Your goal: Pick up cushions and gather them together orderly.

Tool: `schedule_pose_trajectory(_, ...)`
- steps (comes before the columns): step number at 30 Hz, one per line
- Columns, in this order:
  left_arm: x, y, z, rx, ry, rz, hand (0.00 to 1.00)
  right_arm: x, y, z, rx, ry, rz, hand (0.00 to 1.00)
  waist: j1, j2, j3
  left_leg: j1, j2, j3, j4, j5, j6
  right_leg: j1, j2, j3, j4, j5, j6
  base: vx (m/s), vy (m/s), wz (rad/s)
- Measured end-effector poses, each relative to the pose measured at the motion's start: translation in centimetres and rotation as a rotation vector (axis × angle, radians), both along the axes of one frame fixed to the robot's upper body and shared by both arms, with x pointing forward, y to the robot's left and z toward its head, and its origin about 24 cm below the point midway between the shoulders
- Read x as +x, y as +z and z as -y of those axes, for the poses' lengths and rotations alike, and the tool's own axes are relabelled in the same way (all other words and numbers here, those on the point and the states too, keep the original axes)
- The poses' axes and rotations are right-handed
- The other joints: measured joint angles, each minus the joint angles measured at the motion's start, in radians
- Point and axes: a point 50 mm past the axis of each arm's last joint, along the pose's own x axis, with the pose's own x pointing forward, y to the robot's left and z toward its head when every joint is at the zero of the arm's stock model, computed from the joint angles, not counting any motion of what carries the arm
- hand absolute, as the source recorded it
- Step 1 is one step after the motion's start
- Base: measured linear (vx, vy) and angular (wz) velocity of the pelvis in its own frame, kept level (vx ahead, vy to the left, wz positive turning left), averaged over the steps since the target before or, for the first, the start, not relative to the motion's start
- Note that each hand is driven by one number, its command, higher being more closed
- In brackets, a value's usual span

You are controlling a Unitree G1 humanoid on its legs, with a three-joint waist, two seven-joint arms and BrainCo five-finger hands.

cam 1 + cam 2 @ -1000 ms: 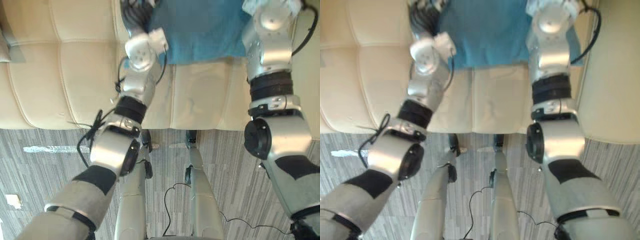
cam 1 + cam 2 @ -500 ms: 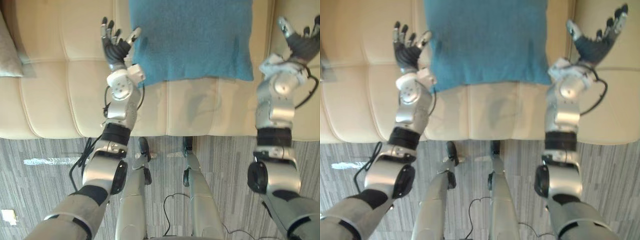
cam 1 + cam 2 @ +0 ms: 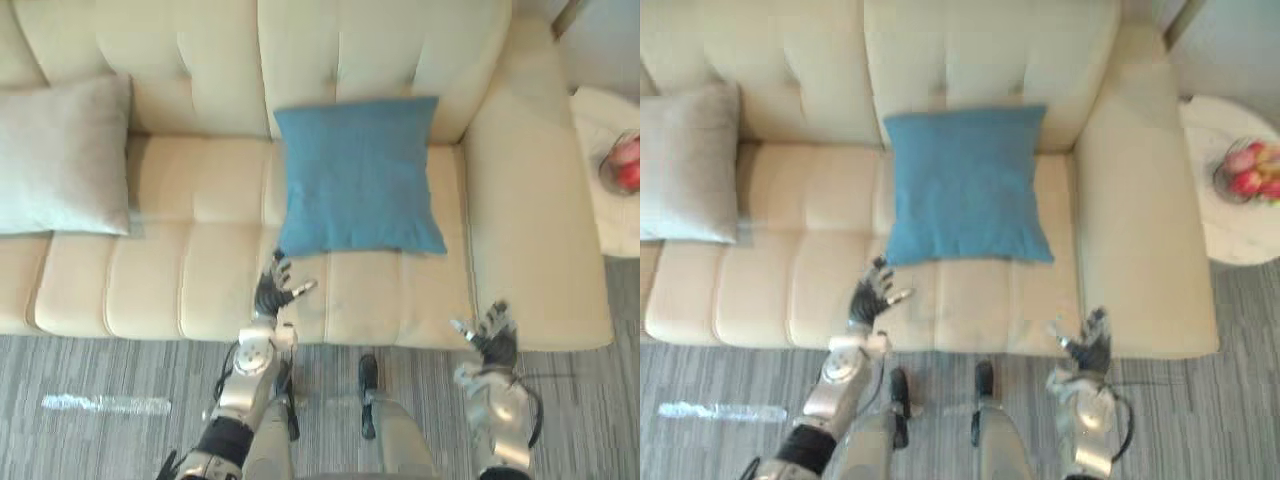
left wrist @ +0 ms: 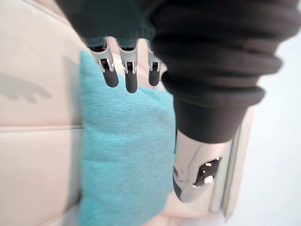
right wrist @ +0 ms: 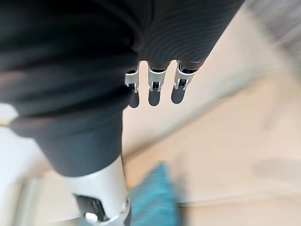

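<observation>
Blue cushion (image 3: 358, 178) rests on cream sofa (image 3: 190, 285); grey floor (image 3: 100, 440) in front.

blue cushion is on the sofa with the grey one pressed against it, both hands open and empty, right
The grey cushion is not against the blue cushion. It lies apart at the left end of the sofa, bare seat between them, as the left eye view shows. The left hand and right hand are open, empty.

Head stereo pair looking steeply down on a cream sofa (image 3: 200, 290)
Both eyes share the blue cushion (image 3: 357, 178); wrist cameras look closely along left hand (image 4: 131, 77) and right hand (image 5: 155, 92), each catching that cushion
</observation>
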Motion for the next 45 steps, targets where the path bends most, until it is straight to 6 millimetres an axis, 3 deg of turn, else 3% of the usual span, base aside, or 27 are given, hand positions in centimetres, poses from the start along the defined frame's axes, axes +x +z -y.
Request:
schedule_pose_trajectory(1, -0.5, -0.8, -0.2, 0.009, 0.005, -0.036, 0.0, -0.5, -0.7, -0.3, 0.021, 0.0, -0.031, 0.0, 0.0, 0.002, -0.009, 0.011, 0.0, 0.001, -0.003, -0.001, -0.001, 0.011, 0.0, 0.0, -0.001, -0.001, 0.0, 0.01, -0.001, -0.04)
schedule_pose_trajectory(3, -3.6, -5.0, -1.6, 0.053, 0.045, -0.254, 0.0, -3.5, -4.3, -1.8, 0.13, 0.0, -0.209, 0.0, -0.001, 0.012, -0.061, 0.067, 0.001, 0.015, -0.024, -0.003, -0.005, 0.06, 0.002, 0.004, -0.021, -0.003, 0.001, 0.01, 0.01, -0.1)
schedule_pose_trajectory(6, -6.1, -7.5, -2.6, 0.095, 0.067, -0.4, 0.0, -5.7, -6.0, -2.6, 0.18, 0.007, -0.317, 0.0, 0.001, 0.018, -0.093, 0.112, -0.001, 0.027, -0.049, -0.004, -0.007, 0.096, 0.001, 0.008, -0.039, -0.003, 0.003, -0.01, 0.017, -0.09)
schedule_pose_trajectory(15, -10.7, -10.7, -4.3, 0.153, 0.112, -0.635, 0.0, -8.0, -7.7, -2.7, 0.236, -0.015, -0.44, 0.0, 0.015, 0.0, -0.147, 0.224, 0.001, 0.067, -0.106, -0.002, -0.017, 0.194, 0.009, 0.029, -0.104, 0.014, 0.01, 0.04, 0.008, -0.1)
schedule_pose_trajectory(21, -10.7, -10.8, -4.7, 0.157, 0.152, -0.642, 0.0, -7.3, -7.8, -3.1, 0.22, 0.022, -0.46, 0.0, 0.02, -0.011, -0.142, 0.219, 0.002, 0.08, -0.085, -0.015, -0.018, 0.194, 0.009, 0.041, -0.113, 0.028, 0.012, 0.04, 0.008, -0.1)
schedule_pose_trajectory(25, -9.5, -10.4, -4.7, 0.169, 0.164, -0.619, 0.0, -5.3, -7.4, -3.9, 0.204, 0.067, -0.432, 0.0, 0.026, -0.017, -0.134, 0.142, 0.037, 0.087, 0.057, -0.079, -0.013, 0.146, 0.024, 0.036, -0.059, 0.034, 0.014, -0.03, -0.005, -0.16)
schedule_pose_trajectory(26, -8.9, -10.2, -4.5, 0.151, 0.175, -0.609, 0.0, -4.5, -7.1, -3.9, 0.197, 0.076, -0.416, 0.0, 0.038, -0.006, -0.135, 0.11, 0.066, 0.095, 0.071, -0.08, -0.006, 0.132, 0.036, 0.044, -0.063, 0.052, 0.034, -0.12, 0.005, -0.29)
schedule_pose_trajectory(27, -8.5, -10.0, -4.4, 0.133, 0.193, -0.596, 0.0, -3.6, -6.9, -4.2, 0.198, 0.084, -0.398, 0.0, 0.052, 0.0, -0.125, 0.105, 0.082, 0.103, 0.079, -0.078, -0.005, 0.094, 0.038, 0.028, 0.077, -0.012, 0.021, -0.12, 0.002, -0.13)
schedule_pose_trajectory(28, -8.3, -9.9, -4.6, 0.132, 0.201, -0.589, 0.0, -3.2, -6.7, -4.4, 0.2, 0.09, -0.387, 0.0, 0.046, -0.001, -0.123, 0.097, 0.083, 0.099, 0.095, -0.076, -0.005, 0.059, 0.006, 0.004, 0.326, -0.113, 0.03, -0.07, -0.015, 0.17)
schedule_pose_trajectory(29, -8.1, -9.7, -4.7, 0.128, 0.207, -0.578, 0.0, -3.4, -6.8, -4.4, 0.202, 0.088, -0.393, 0.0, 0.046, -0.013, -0.13, 0.091, 0.077, 0.083, 0.123, -0.075, -0.004, 0.06, -0.032, -0.002, 0.469, -0.146, 0.071, 0.0, -0.053, 0.45)
schedule_pose_trajectory(30, -7.8, -9.4, -4.8, 0.124, 0.215, -0.56, 0.0, -3.8, -7.0, -4.5, 0.207, 0.084, -0.403, 0.0, 0.044, -0.032, -0.136, 0.07, 0.071, 0.073, 0.155, -0.075, -0.004, 0.08, -0.067, 0.005, 0.546, -0.152, 0.082, -0.01, -0.132, 0.44)
schedule_pose_trajectory(31, -7.6, -9.3, -5.1, 0.125, 0.225, -0.551, 0.0, -3.8, -7.0, -4.7, 0.211, 0.085, -0.404, 0.0, 0.048, -0.053, -0.138, 0.039, 0.072, 0.065, 0.195, -0.075, -0.004, 0.097, -0.081, 0.026, 0.553, -0.163, 0.108, -0.08, -0.215, 0.34)
schedule_pose_trajectory(32, -7.5, -9.2, -5.3, 0.108, 0.246, -0.548, 0.0, -2.9, -6.7, -4.7, 0.206, 0.093, -0.383, 0.0, 0.055, -0.05, -0.138, 0.0, 0.09, 0.053, 0.233, -0.07, -0.005, 0.088, -0.046, 0.02, 0.523, -0.171, 0.121, -0.17, -0.221, 0.15)
schedule_pose_trajectory(33, -7.9, -9.5, -4.6, 0.081, 0.249, -0.563, 0.0, -2.8, -6.6, -4.5, 0.199, 0.083, -0.38, 0.0, 0.07, -0.023, -0.149, -0.018, 0.115, 0.047, 0.207, -0.043, 0.01, 0.124, -0.017, 0.02, 0.44, -0.189, 0.125, -0.17, -0.258, 0.11)
schedule_pose_trajectory(36, -6.9, -9.2, -3.6, 0.065, 0.236, -0.543, 0.0, -2.3, -6.3, -4.1, 0.181, 0.067, -0.362, 0.0, 0.088, -0.055, -0.119, -0.078, 0.113, 0.044, 0.205, 0.003, -0.028, 0.171, -0.028, -0.023, 0.348, -0.326, 0.08, -0.17, -0.258, 0.19)
schedule_pose_trajectory(38, -6.6, -9.2, -2.8, 0.049, 0.213, -0.54, 0.0, -1.6, -6.0, -3.8, 0.165, 0.06, -0.344, 0.0, 0.09, -0.004, -0.074, -0.096, 0.157, 0.014, 0.212, 0.03, -0.049, 0.189, 0.018, -0.074, 0.319, -0.323, 0.066, -0.22, -0.182, 0.12)
schedule_pose_trajectory(39, -6.7, -9.2, -2.4, 0.043, 0.203, -0.543, 0.0, -1.9, -6.1, -3.7, 0.164, 0.055, -0.353, 0.0, 0.088, 0.005, -0.065, -0.093, 0.168, 0.012, 0.212, 0.042, -0.05, 0.197, 0.024, -0.096, 0.323, -0.324, 0.064, -0.26, -0.178, 0.4)
schedule_pose_trajectory(41, -7.0, -9.4, -1.6, 0.054, 0.156, -0.551, 0.0, -3.2, -6.6, -3.6, 0.164, 0.035, -0.39, 0.0, 0.084, 0.006, -0.064, -0.084, 0.178, 0.029, 0.178, 0.096, -0.046, 0.197, 0.026, -0.155, 0.344, -0.329, 0.03, -0.29, -0.176, 0.45)
schedule_pose_trajectory(42, -7.2, -9.5, -1.6, 0.056, 0.153, -0.557, 0.0, -3.7, -6.8, -3.8, 0.169, 0.031, -0.403, 0.0, 0.084, -0.01, -0.064, -0.07, 0.177, 0.042, 0.139, 0.11, -0.038, 0.197, 0.016, -0.176, 0.324, -0.333, -0.021, -0.19, -0.114, 0.14)
schedule_pose_trajectory(43, -7.2, -9.5, -1.6, 0.056, 0.153, -0.559, 0.0, -3.6, -6.7, -3.7, 0.164, 0.033, -0.401, 0.0, 0.084, -0.016, -0.061, -0.078, 0.179, 0.053, 0.164, 0.094, -0.027, 0.198, 0.007, -0.196, 0.298, -0.346, -0.055, -0.14, -0.053, -0.01)
schedule_pose_trajectory(45, -7.3, -9.5, -1.6, 0.06, 0.148, -0.564, 0.0, -3.4, -6.6, -3.4, 0.155, 0.037, -0.399, 0.0, 0.07, -0.011, -0.053, -0.113, 0.17, 0.032, 0.283, 0.035, 0.011, 0.187, -0.009, -0.216, 0.295, -0.322, -0.061, -0.13, 0.037, 0.04)
